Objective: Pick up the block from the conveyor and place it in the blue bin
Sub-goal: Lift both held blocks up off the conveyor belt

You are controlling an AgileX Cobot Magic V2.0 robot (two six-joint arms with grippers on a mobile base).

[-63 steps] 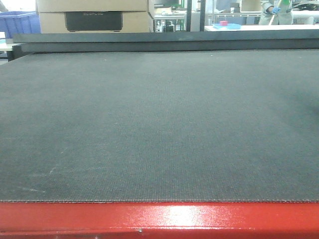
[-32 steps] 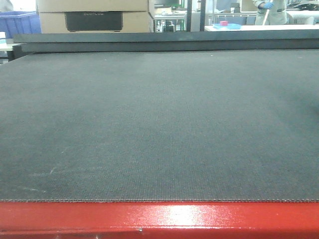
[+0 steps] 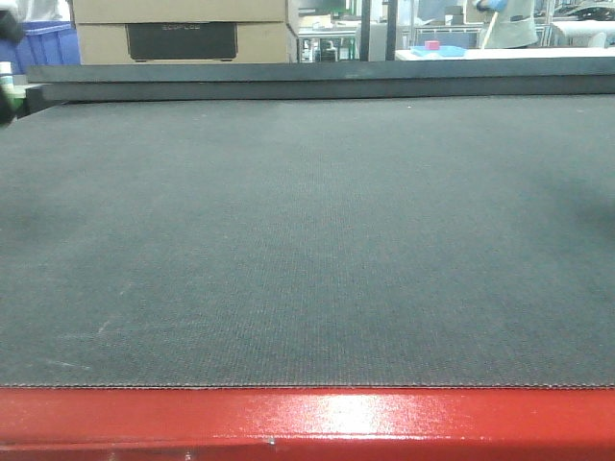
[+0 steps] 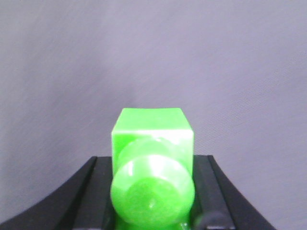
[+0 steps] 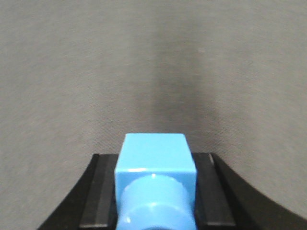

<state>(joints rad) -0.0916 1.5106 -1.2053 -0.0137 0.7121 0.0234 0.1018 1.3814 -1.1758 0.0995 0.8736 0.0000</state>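
The conveyor (image 3: 307, 240) fills the front view as a wide dark grey woven belt above its glossy red frame (image 3: 307, 418). Nothing lies on the belt here; the block is out of view. In the left wrist view my left gripper (image 4: 152, 158) shows only black fingertips flanking a bright green square piece with a round knob (image 4: 152, 191), over plain grey surface. In the right wrist view my right gripper (image 5: 156, 167) has the same black fingertips round a light blue piece (image 5: 156, 158), hanging over the belt (image 5: 153, 62). The fingertips show in both views.
Beyond the belt's far edge stand a cardboard box with a dark panel (image 3: 181, 38), a ribbed blue crate (image 3: 43, 43) at the far left, and a white table with a small light-blue tray (image 3: 437, 48). A person (image 3: 504, 19) stands at the back right.
The belt stays bare throughout. The person at the back right has shifted left. A dark blurred shape has come in at the far left edge of the front view.
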